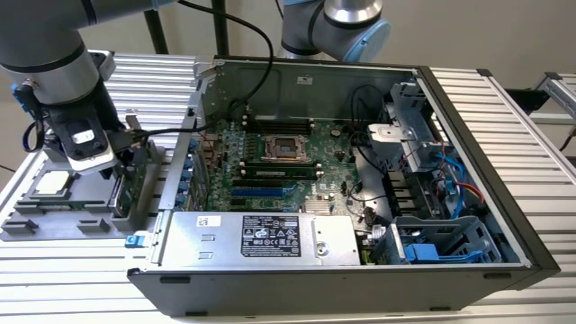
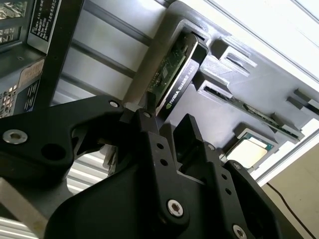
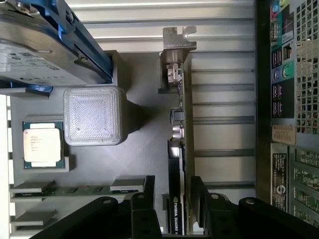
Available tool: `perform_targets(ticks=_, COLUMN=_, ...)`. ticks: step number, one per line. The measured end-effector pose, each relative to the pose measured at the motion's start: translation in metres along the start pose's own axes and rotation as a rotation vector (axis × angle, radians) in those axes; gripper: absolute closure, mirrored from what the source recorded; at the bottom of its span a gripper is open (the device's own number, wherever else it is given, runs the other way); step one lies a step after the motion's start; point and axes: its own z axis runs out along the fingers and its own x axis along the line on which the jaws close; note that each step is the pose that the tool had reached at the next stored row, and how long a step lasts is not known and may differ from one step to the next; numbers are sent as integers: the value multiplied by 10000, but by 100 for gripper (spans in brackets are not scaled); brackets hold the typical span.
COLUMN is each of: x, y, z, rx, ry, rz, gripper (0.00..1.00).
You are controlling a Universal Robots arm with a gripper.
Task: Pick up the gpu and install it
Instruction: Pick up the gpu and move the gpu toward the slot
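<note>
The gpu stands on its long edge in a slot of the grey parts holder, its silver bracket at the end away from the gripper. In the first wrist view my gripper straddles the card's black cooler end, one finger standing a little off one face and the other close to the opposite face. It looks open. In the second wrist view the gpu runs between the black fingertips. In the exterior view the gripper hangs over the gpu, at that view's left, beside the open computer case.
The holder also carries a square silver CPU, a memory stick, a hard drive with blue rails and a ribbed white block. The case's back wall stands close to the gpu. The motherboard lies exposed inside the case.
</note>
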Motion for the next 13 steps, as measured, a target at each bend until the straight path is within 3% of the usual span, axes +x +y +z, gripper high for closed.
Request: perform_targets(ticks=13, x=4, y=-2, z=37, rx=0, ry=20, rz=1, gripper=0)
